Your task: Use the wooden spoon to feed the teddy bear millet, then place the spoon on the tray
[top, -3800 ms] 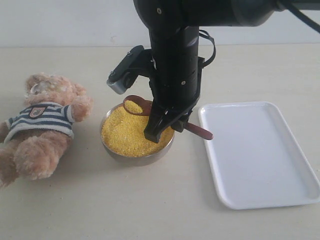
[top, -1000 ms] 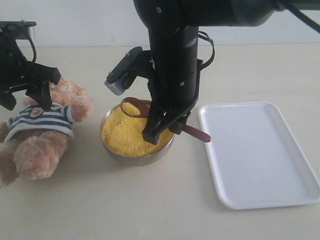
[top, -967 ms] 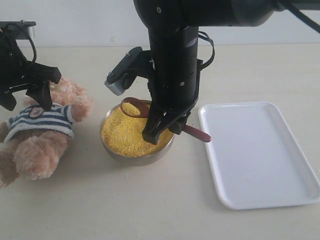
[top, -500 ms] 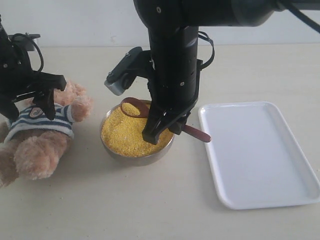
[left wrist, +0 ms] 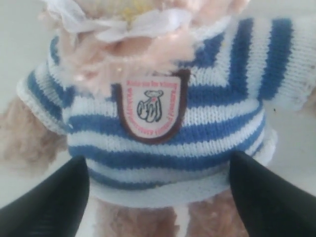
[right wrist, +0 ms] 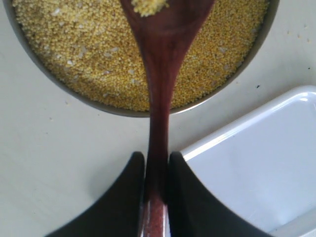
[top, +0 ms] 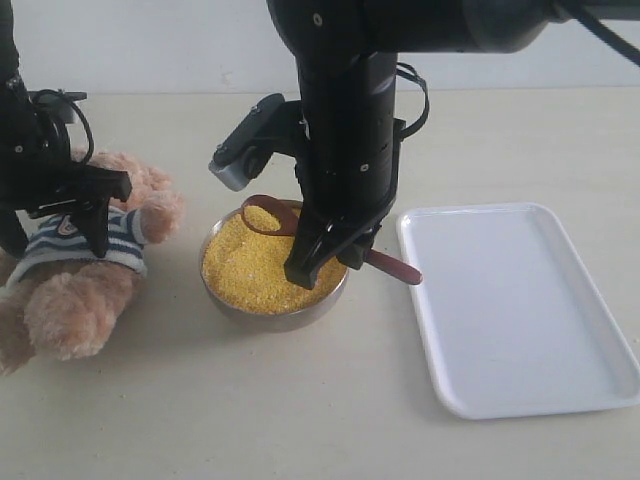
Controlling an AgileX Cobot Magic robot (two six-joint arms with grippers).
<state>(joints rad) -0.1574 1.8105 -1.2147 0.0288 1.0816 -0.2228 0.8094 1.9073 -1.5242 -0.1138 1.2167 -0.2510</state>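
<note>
The teddy bear [top: 85, 285] lies on its back at the table's left, its striped shirt [left wrist: 197, 103] and badge filling the left wrist view. My left gripper [top: 58, 225] [left wrist: 158, 159] is down over its torso, open, one finger on each side of the shirt. My right gripper [top: 330, 250] [right wrist: 156, 160] is shut on the handle of the wooden spoon [top: 395, 266] [right wrist: 160, 74]. The spoon's bowl hangs just above the millet [top: 250, 265] [right wrist: 74, 54] and carries a little grain. The white tray [top: 520, 310] [right wrist: 256, 163] lies to the right, nothing on it.
The millet fills a round metal bowl [top: 270, 318] [right wrist: 64, 86] between the bear and the tray. A few loose grains lie on the beige table [top: 300, 400]. The right arm's dark body stands tall over the bowl.
My left gripper has come down from behind the bear's head to over its torso, and its jaws have opened wide. The right gripper and spoon have not moved.
</note>
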